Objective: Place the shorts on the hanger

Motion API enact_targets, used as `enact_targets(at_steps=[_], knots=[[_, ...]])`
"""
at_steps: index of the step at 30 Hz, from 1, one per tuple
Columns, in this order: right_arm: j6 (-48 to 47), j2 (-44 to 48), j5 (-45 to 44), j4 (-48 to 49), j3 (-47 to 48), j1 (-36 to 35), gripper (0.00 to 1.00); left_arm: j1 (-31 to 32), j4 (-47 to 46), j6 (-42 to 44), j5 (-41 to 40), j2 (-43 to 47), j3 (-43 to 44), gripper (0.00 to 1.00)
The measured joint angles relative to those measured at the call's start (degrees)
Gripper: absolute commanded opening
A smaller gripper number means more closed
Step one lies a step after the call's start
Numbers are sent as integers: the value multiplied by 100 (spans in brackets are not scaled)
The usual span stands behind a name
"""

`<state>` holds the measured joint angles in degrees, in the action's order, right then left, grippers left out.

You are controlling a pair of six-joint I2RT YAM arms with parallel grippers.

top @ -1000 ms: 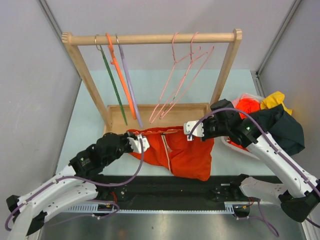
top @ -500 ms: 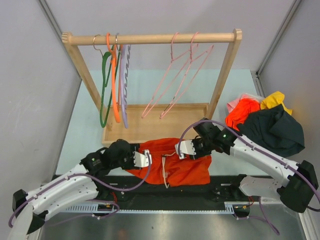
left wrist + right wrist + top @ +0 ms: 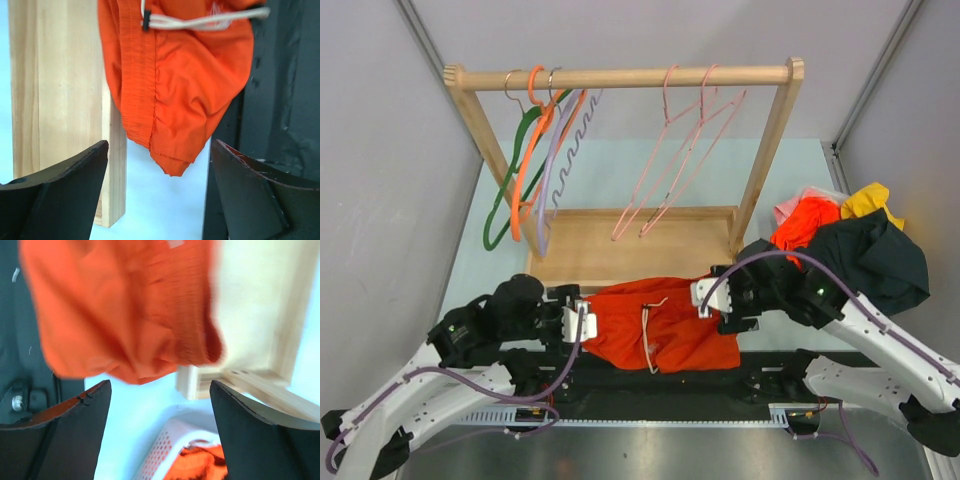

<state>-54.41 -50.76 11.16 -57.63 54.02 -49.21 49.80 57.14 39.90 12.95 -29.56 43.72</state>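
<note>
Though right wrist view blurs, shorts (image 3: 125, 310) sit clear of splayed right gripper (image 3: 159, 390).

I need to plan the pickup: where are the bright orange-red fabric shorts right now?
In the top view the orange-red shorts lie near the front, between the left claw and the right claw, their far edge over the wooden rack's base.

Left arm (image 3: 470, 345) and right arm (image 3: 840, 300) crouch low, jaws spread.

arms (image 3: 440, 388): white shells, black joints | cables (image 3: 470, 369): purple | claw fingers (image 3: 60, 200): black
</note>
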Motion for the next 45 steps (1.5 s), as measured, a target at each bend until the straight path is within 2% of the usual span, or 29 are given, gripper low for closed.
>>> enact_targets(at_steps=[3,8,9,13,16,17,21,26,33,45], knots=[[695,-9,-22,85,560,256,84,-214,46,-291,190,4,361,92],[2087,-138,-24,396,1620,660,80,-951,22,-586,667,-28,940,92],[2420,-203,-26,450,1873,739,80,-1067,11,-616,813,-50,1056,96],[3473,-490,-31,787,2691,975,79,-1471,-68,-761,1497,-96,1340,96],[4634,-990,286,1209,3672,1650,75,-1897,-157,-905,2009,-96,1360,96],[4693,-1014,299,1250,3711,1832,73,-1976,-166,-946,2100,-96,1360,96],[6172,-1563,586,1827,4343,2723,65,-2347,-251,-1167,2487,33,1294,96],[7313,-2072,459,2107,4542,2719,62,-2920,-341,-1510,2743,308,1152,96],[8089,-2347,256,2393,4575,2218,63,-3305,-459,-1692,2806,380,1132,97],[8282,-2406,-37,3029,4395,1917,58,-3318,-472,-1692,2800,380,1132,97]])
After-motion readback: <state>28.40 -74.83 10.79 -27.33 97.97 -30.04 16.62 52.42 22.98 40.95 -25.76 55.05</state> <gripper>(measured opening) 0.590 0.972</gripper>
